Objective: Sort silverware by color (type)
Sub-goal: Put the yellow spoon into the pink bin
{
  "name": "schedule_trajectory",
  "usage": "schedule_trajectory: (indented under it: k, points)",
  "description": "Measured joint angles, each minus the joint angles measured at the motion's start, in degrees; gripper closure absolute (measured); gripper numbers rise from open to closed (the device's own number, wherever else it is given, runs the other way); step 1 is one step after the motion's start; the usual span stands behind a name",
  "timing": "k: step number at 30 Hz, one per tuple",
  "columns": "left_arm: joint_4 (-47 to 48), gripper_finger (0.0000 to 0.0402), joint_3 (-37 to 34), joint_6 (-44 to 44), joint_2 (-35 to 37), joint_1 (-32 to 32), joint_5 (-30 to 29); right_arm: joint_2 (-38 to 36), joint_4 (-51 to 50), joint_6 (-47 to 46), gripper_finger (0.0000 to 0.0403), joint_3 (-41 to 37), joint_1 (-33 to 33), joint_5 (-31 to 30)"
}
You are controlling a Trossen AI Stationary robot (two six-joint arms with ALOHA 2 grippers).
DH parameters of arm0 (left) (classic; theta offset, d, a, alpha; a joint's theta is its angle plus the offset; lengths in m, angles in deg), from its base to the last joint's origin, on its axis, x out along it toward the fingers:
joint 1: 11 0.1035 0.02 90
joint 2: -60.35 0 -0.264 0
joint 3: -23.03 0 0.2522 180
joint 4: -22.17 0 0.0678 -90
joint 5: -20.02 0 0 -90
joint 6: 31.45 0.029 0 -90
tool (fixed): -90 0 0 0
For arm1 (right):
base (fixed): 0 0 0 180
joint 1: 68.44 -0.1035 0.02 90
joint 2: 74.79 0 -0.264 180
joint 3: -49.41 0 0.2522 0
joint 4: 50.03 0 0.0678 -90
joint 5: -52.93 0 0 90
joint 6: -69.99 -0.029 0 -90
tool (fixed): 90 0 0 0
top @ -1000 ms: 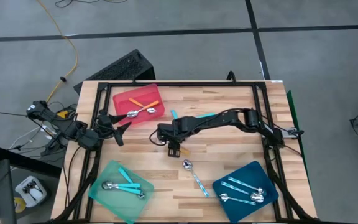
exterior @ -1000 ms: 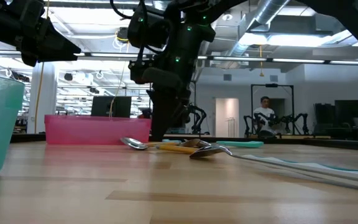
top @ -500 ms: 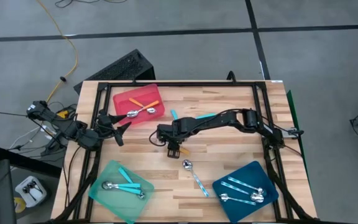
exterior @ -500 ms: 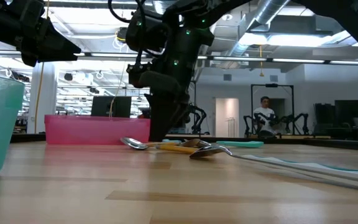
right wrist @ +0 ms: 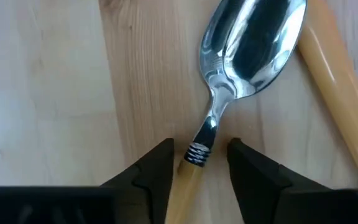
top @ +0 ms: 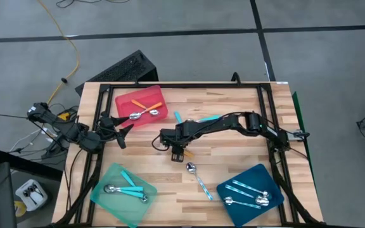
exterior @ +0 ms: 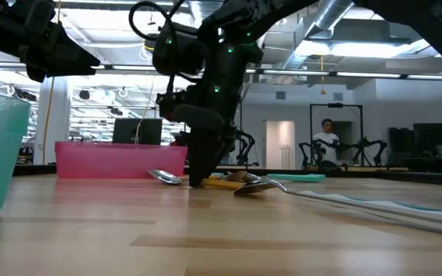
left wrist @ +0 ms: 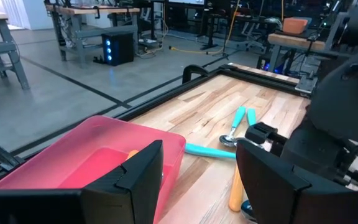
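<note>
At mid-table, right gripper (right wrist: 199,163) fingers spread astride an orange-handled spoon (right wrist: 244,46); left fingers (left wrist: 143,168) apart.

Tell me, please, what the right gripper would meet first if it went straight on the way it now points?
Most likely the orange-handled spoon: the right gripper straddles its neck, with the wooden table directly beneath it.

The table (top: 233,107) is pale planked wood with a smooth matt look. The spoon (right wrist: 253,37) has a mirror-shiny metal bowl and a glossy orange plastic handle. The red tray (top: 127,101) at 10 o'clock looks like semi-glossy plastic, and the gripper fingers (right wrist: 148,171) are matt black.
</note>
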State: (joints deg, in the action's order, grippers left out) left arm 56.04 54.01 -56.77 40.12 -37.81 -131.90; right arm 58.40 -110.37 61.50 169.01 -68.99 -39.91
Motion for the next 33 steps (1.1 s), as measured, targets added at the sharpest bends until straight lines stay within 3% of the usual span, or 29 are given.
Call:
schedule_trajectory:
  k: [8, 17, 33]
  points:
    - [0.01, 0.0212, 0.0, 0.0, 0.0, 0.0, 0.01, 0.0, -3.05, -0.06, 0.0343, 0.06, -0.18, -1.3]
    - [0.01, 0.0212, 0.0, 0.0, 0.0, 0.0, 0.01, -0.46, -5.13, 0.81, 0.0342, 0.45, -0.99, -1.74]
    - [-0.01, 0.0212, 0.0, 0.0, 0.0, -0.01, 0.08, -0.24, -16.95, 5.76, 0.0338, 12.74, -1.34, -1.61]
